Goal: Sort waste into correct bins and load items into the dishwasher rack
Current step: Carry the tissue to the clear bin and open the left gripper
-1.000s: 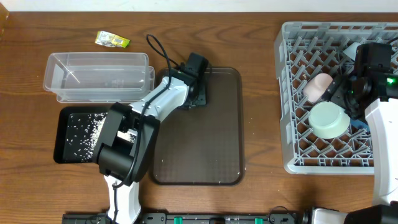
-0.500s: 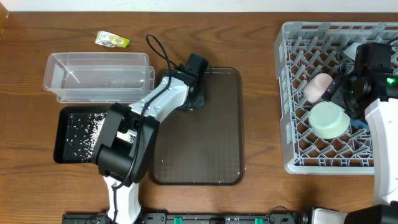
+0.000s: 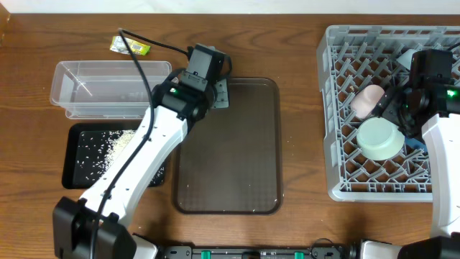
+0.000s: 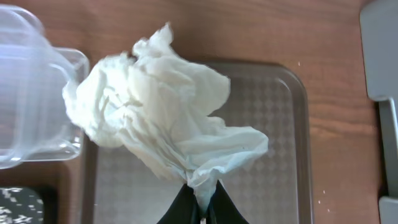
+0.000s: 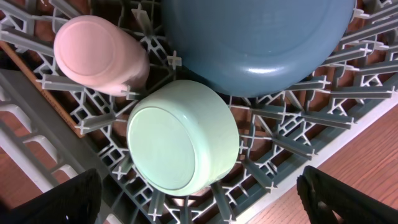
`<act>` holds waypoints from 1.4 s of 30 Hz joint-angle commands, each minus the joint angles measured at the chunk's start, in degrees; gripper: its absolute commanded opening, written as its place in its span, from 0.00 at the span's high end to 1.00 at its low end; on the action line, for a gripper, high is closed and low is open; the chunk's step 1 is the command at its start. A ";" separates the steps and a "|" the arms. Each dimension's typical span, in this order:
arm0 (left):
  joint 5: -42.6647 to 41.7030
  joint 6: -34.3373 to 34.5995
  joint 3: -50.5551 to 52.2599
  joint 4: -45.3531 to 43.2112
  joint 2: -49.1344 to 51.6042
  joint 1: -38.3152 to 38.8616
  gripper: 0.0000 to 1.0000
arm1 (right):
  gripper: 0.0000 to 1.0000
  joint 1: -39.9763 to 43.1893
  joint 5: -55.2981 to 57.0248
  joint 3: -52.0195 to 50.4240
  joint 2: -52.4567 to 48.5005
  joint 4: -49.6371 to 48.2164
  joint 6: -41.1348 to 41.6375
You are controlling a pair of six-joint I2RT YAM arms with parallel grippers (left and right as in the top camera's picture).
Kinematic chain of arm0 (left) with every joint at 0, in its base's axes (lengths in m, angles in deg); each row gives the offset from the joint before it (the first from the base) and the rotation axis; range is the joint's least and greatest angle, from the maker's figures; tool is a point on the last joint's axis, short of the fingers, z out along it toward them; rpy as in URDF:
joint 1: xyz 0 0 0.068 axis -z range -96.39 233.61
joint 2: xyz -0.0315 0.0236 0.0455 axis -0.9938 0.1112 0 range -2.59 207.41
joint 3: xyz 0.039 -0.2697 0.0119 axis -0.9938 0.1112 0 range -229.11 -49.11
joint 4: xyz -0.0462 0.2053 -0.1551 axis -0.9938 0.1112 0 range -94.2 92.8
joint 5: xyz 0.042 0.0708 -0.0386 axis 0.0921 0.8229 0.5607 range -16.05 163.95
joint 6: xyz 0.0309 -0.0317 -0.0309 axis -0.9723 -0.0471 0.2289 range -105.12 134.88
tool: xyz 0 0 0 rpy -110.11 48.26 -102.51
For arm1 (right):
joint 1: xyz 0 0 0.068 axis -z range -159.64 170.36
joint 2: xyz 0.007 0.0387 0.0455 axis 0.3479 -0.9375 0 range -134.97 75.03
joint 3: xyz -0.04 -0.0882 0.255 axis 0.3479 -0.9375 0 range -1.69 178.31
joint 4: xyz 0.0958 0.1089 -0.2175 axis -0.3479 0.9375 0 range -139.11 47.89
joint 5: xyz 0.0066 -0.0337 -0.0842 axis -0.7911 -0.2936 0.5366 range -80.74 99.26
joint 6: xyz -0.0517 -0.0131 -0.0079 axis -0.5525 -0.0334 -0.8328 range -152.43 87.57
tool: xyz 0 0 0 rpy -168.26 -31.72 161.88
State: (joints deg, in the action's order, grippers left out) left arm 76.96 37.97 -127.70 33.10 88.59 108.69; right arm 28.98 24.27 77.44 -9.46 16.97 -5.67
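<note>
My left gripper is shut on a corner of the crumpled white tissue, which hangs above the back-left corner of the brown serving tray, beside the clear tub. Loose rice grains lie in the black tray. The yellow-green wrapper sits on the table behind the tub. My right gripper stands open over the grey dishwasher rack, just above the upturned mint-green bowl. The pink cup and dark-blue plate rest in the rack beside it.
The left arm reaches diagonally over the black tray and the brown tray's left edge. A black cable loops above the clear tub. Bare wooden table separates the brown tray from the rack.
The left gripper shut on the tissue on the brown tray, then rose and swung toward the back left with it. The right arm stayed still.
</note>
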 commanded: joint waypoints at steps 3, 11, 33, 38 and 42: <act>11.23 4.83 -0.74 0.17 -1.01 -2.23 0.94 | 0.01 -0.02 0.59 0.37 -0.07 -0.04 0.85; 14.67 7.67 -0.72 -4.98 -0.81 -11.32 0.94 | 0.01 -0.02 0.59 0.37 -0.07 -0.02 0.85; 14.03 10.43 -0.26 -5.92 1.53 -22.67 0.32 | 0.01 -0.02 0.59 0.37 -0.07 -0.02 0.85; 12.00 6.80 -0.46 -7.02 1.51 -22.67 0.29 | 0.01 -0.02 0.59 0.37 -0.07 -0.04 0.85; 3.61 -3.67 -4.48 -7.17 1.53 -22.67 0.29 | 0.01 -0.02 0.59 0.37 -0.07 -0.04 0.85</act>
State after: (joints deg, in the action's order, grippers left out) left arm 85.75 41.75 -128.31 25.58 89.70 86.23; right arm 28.98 24.27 77.44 -9.46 16.99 -5.67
